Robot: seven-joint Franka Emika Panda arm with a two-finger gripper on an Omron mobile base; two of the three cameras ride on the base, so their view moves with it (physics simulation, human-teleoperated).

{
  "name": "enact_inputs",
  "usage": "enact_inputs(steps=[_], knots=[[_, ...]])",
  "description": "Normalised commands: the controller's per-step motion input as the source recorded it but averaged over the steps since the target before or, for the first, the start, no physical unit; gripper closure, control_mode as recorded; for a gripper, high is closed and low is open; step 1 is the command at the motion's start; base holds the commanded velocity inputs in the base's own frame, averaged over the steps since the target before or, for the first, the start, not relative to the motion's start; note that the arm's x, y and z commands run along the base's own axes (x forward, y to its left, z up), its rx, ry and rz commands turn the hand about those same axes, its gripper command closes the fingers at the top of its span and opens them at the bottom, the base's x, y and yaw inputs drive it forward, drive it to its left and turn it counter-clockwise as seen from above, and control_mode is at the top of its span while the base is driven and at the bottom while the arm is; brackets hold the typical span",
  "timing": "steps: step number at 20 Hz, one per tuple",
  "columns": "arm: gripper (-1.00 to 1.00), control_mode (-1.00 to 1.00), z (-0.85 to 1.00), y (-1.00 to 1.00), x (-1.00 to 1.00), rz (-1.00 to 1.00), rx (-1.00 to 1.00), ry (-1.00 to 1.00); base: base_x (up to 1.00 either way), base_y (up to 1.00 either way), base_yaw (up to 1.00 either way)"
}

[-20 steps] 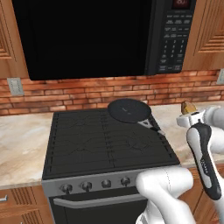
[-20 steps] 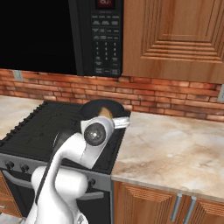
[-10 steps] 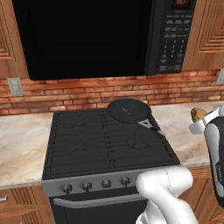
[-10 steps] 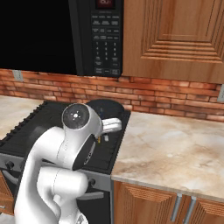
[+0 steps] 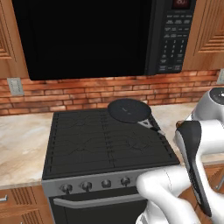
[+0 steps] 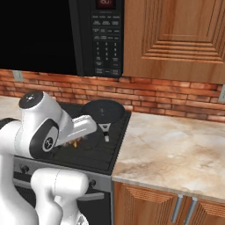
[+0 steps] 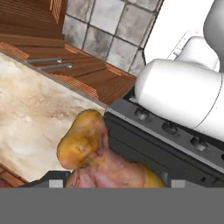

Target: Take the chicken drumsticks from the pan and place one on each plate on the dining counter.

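Hand view looks down past a golden-orange, club-shaped chicken drumstick (image 7: 94, 157) that sits between the gripper (image 7: 111, 183) finger tips, its bulbous end pointing away from the hand; the jaws stand wide around the meat and grip it. Below it lie a beige marbled stone worktop (image 7: 39, 118), wooden drawer fronts with slim metal handles (image 7: 65, 65), a grey tiled floor (image 7: 105, 24) and the knobbed front edge of the black stove (image 7: 175, 135).

From the left base view, the black gas stove (image 5: 105, 142) stands between two stretches of marbled worktop (image 5: 22, 144) against a red brick backsplash (image 5: 78, 94), beneath a large black microwave (image 5: 100, 35) flanked by wooden cabinets. A round, shallow, dark grey-black skillet (image 5: 129, 110) rests on the rear right burner, its short handle pointing toward the front right. A bit of the drumstick's brown end (image 5: 178, 125) peeks out just above the arm's dark wrist, right of the stove.

From the right base view, the skillet (image 6: 103, 111) sits at the stove's back corner, and an orange glimpse of the drumstick (image 6: 72, 143) shows under the white forearm, over the grates.
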Motion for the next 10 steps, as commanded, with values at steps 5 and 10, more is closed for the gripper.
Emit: enact_inputs(steps=[5, 10], knots=[[1.0, -1.0, -0.32, 0.05, -0.43, 0.0, -0.12, -0.04, 0.0, 0.0, 0.0], [1.0, -1.0, -0.37, 0.0, -0.4, 0.0, -0.06, -0.01, 0.0, 0.0, 0.0]])
